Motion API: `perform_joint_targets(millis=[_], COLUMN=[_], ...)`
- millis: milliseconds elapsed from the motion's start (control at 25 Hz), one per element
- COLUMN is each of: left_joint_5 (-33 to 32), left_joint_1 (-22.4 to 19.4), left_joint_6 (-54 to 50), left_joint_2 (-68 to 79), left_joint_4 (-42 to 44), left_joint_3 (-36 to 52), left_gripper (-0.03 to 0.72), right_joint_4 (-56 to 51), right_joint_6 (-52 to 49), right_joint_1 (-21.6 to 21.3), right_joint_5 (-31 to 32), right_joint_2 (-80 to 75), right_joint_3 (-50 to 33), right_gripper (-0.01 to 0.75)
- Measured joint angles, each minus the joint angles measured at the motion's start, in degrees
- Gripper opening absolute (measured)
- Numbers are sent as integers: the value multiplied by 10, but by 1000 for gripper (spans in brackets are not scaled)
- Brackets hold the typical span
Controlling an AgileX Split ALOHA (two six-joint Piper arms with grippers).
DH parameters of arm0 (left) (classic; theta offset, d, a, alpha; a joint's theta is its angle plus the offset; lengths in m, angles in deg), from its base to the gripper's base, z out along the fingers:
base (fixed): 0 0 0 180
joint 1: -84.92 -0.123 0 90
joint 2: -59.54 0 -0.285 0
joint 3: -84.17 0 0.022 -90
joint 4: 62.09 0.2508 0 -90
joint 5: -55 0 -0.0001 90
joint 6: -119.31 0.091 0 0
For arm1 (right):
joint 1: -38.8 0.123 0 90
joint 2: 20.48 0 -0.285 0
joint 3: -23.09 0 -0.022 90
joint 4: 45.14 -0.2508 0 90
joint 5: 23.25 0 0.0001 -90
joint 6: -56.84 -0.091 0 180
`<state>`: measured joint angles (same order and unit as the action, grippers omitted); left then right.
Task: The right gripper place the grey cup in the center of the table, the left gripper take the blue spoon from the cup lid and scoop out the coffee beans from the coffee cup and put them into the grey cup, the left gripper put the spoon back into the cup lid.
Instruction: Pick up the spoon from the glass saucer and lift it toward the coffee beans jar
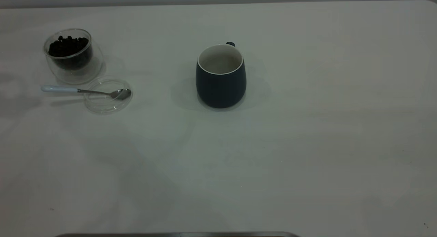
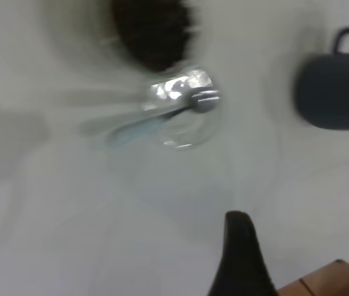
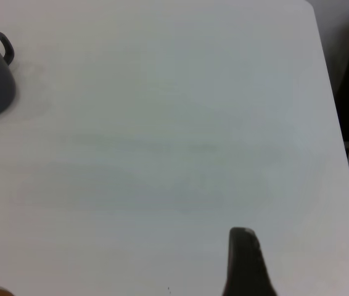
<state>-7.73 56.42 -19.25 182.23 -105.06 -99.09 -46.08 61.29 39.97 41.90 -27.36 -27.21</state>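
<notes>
Exterior view: grey cup (image 1: 221, 78) sits mid-frame awaiting beans; blue spoon (image 1: 85, 91) rests across cup lid (image 1: 107, 105); tool openings cannot be told.

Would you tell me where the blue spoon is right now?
In the exterior view, the blue spoon lies at the table's left, bowl resting in the cup lid, just before the coffee cup.

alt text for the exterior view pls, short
A grey cup stands upright mid-table. At far left, a glass coffee cup holds coffee beans; beside it a blue spoon rests across a clear cup lid. No arms visible.
</notes>
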Motion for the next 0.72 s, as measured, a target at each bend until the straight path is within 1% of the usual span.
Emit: perform_joint_targets(millis=[80, 200, 360, 600, 720], left_joint_5=[-12, -36, -39, -37, -37], left_joint_1=[-31, -50, -50, -49, -39], left_joint_6=[20, 63, 115, 157, 180], left_joint_2=[23, 72, 141, 236, 269], left_joint_4=[-4, -28, -68, -72, -74], left_joint_3=[0, -1, -1, -26, -48], left_gripper=[592, 592, 592, 592, 592], right_joint_4=[0, 0, 0, 0, 0], right_joint_6=[0, 0, 0, 0, 0], right_joint_1=[0, 0, 0, 0, 0], right_joint_5=[0, 0, 0, 0, 0], right_joint_2=[0, 0, 0, 0, 0], right_joint_3=[0, 0, 0, 0, 0], right_gripper=[459, 459, 459, 459, 459])
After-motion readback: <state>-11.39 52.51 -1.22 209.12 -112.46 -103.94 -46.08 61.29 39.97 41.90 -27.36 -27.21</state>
